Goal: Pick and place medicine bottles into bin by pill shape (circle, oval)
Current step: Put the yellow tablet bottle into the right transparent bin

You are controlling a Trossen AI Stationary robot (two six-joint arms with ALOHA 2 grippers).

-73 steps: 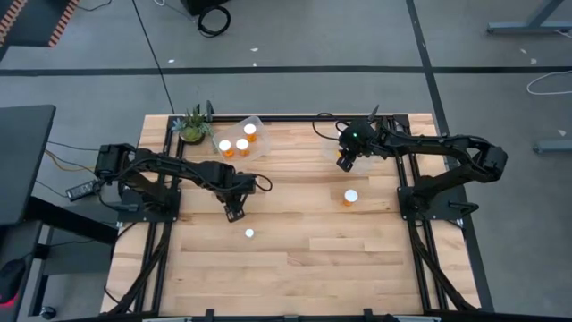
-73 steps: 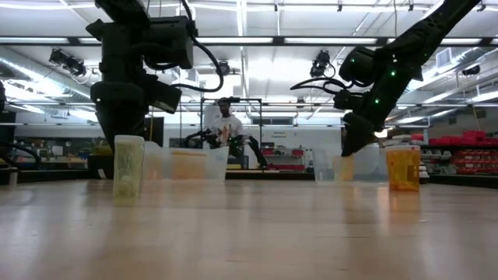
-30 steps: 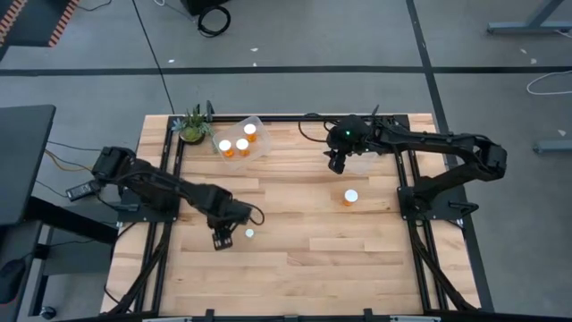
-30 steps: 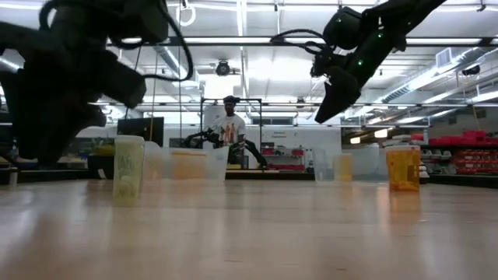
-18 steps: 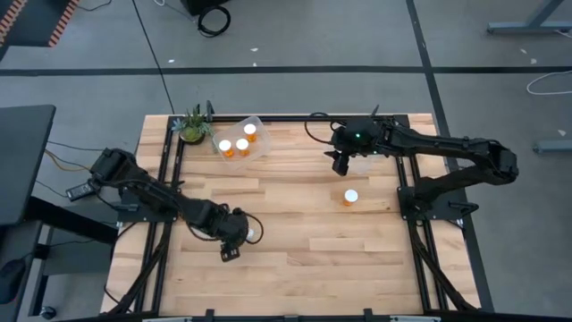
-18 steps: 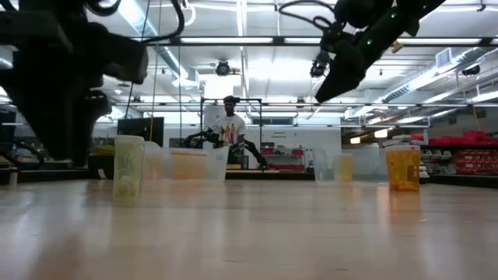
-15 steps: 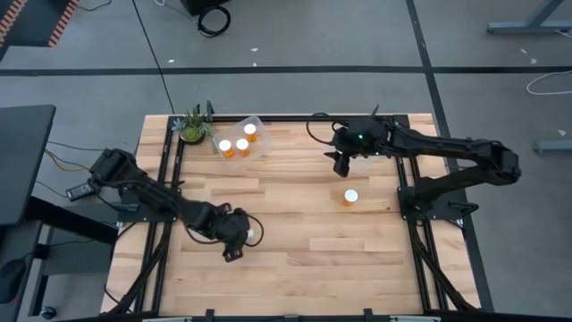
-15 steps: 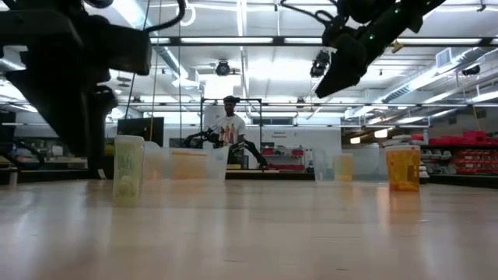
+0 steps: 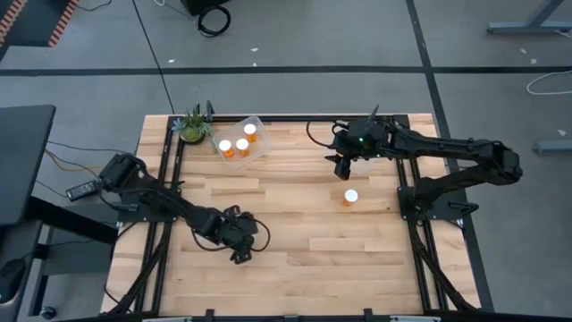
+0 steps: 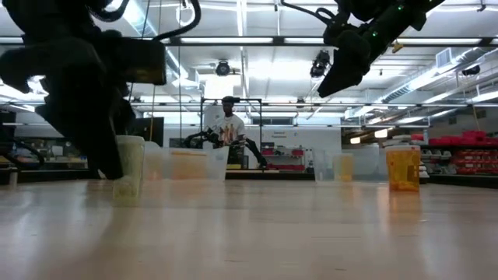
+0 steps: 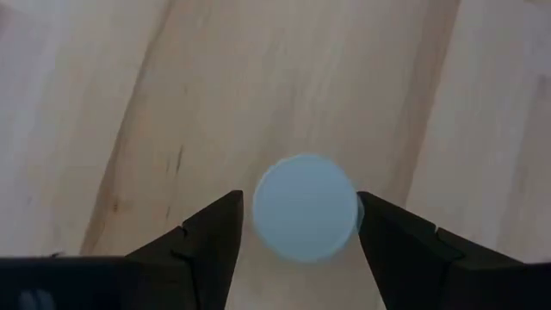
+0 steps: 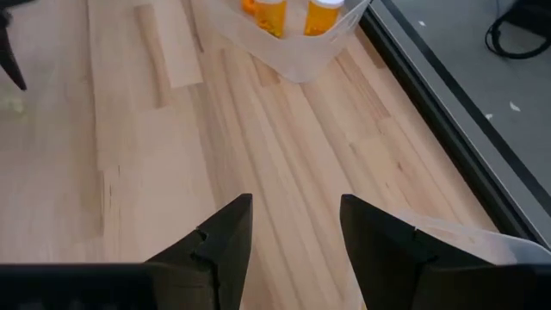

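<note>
A small pill bottle with a round white cap (image 11: 306,207) stands upright on the wooden table; it shows pale in the low view (image 10: 128,167). My left gripper (image 9: 241,243) points down over it, open, one finger on each side of the cap (image 11: 232,215). In the high view the gripper hides the bottle. A wider orange bottle with a white cap (image 9: 350,197) stands at the right, also seen in the low view (image 10: 403,167). My right gripper (image 9: 343,163) hangs open and empty above the table's far right (image 12: 288,228).
A clear bin (image 9: 241,139) at the far left holds three orange bottles, also in the right wrist view (image 12: 293,26). A second clear bin (image 9: 362,154) lies under my right arm. A small plant (image 9: 192,125) stands at the far left corner. A person stands in the room behind (image 10: 227,124).
My left gripper has gone toward the table's right and near edge and come down over the small white-capped bottle, its fingers now on either side of the cap. My right gripper has risen a little above the far right bin.
</note>
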